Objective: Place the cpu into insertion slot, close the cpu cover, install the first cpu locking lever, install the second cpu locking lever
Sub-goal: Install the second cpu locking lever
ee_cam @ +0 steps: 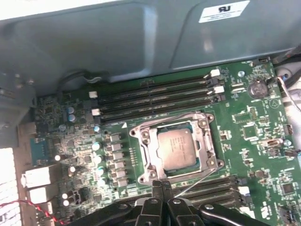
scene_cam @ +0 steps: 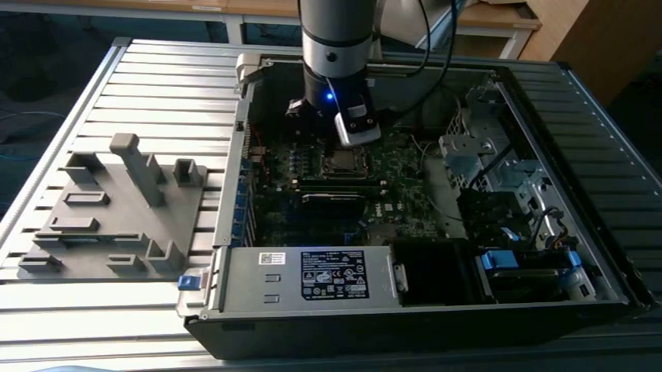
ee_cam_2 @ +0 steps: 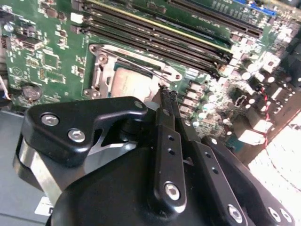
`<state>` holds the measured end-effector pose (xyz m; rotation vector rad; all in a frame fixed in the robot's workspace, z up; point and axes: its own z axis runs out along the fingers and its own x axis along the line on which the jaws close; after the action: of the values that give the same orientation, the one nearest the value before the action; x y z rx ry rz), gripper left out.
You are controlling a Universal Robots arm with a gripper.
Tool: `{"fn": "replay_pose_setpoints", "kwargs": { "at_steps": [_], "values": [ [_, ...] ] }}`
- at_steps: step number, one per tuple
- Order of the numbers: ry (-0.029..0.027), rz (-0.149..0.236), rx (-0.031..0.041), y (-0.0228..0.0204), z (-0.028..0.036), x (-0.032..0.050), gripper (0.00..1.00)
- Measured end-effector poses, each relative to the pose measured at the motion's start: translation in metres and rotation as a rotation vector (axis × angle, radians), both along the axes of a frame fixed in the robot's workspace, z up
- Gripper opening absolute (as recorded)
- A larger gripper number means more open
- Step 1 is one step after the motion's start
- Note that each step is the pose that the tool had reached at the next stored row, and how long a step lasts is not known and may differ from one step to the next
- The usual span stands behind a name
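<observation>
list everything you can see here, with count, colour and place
case: one, black and grey, open, on the slatted table
board: one, green, inside the case
cpu: one, silvery, seated in the socket
cover: one, silvery frame, lying around the cpu
memory slots: several, black, beside the socket
label plate: one, grey, at the case's near edge
fixture: one, grey, at the exterior view's left
arm: one, grey, above the board
hand: one, black, fingers together, at the cover's edge

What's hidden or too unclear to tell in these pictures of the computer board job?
- The cpu in the second wrist view: its near part sits behind the gripper.
- The cpu cover in the exterior view: too small to tell its frame from the slot.
- The thin wire lever in the first wrist view: its end runs behind the gripper.
</observation>
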<state>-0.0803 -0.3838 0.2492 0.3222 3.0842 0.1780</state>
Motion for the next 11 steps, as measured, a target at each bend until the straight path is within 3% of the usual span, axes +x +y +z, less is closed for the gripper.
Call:
{"fn": "replay_pose_setpoints", "kwargs": {
  "at_steps": [5,6,11],
  "values": [
    [0.0000,0.000,-0.0143,-0.0051,-0.0004,0.0006,0.11],
    [-0.0001,0.000,-0.0198,-0.0074,-0.0010,0.0007,0.11],
    [0.0000,0.000,-0.0213,-0.0078,-0.0096,0.0007,0.11]
  ]
}}
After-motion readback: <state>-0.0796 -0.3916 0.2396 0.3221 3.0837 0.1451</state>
